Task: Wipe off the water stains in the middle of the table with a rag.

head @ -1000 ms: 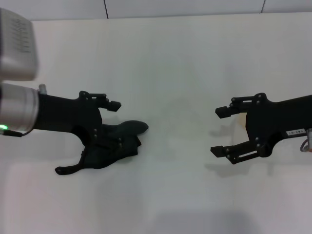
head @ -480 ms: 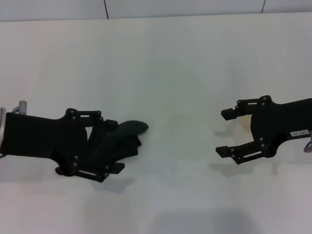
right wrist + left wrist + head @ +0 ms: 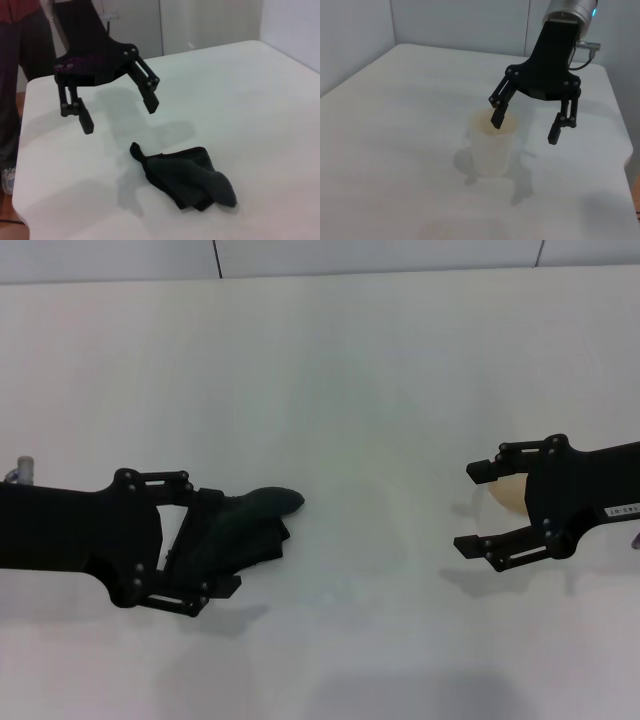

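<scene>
The dark grey rag lies crumpled on the white table, left of the middle. It also shows in the right wrist view. My left gripper is open, with its fingertips over the rag's left part. The right wrist view shows the left gripper raised above the table and holding nothing. My right gripper is open at the right, with its fingers either side of a translucent cup. No orange stain shows in any view.
The left wrist view shows the whitish plastic cup standing under the open right gripper. The table's far edge meets a grey wall. A person's legs stand beyond the table's end.
My left arm has drawn back to the left and its gripper has turned, while the rag stays where it was. My right gripper has drifted slightly to the right.
</scene>
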You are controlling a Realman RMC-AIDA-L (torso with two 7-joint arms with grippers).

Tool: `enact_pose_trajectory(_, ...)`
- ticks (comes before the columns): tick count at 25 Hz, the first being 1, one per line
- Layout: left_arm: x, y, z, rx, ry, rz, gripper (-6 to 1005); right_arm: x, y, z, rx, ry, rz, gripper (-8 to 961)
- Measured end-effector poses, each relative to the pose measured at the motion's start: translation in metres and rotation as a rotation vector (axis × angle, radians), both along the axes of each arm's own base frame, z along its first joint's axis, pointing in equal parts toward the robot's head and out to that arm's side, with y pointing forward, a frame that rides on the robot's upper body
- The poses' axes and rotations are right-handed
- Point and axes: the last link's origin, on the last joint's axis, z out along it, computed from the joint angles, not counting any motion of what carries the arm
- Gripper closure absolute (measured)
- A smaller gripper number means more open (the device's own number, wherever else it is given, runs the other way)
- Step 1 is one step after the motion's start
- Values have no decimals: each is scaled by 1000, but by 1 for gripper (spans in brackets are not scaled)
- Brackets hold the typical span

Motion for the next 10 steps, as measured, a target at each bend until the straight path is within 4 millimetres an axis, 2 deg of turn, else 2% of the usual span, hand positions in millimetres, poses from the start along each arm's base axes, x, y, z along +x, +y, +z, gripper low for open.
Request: enact_pose_trajectory(10, 0, -2, 0, -2, -3, 0, 113, 3, 2, 5, 20, 4, -9, 96)
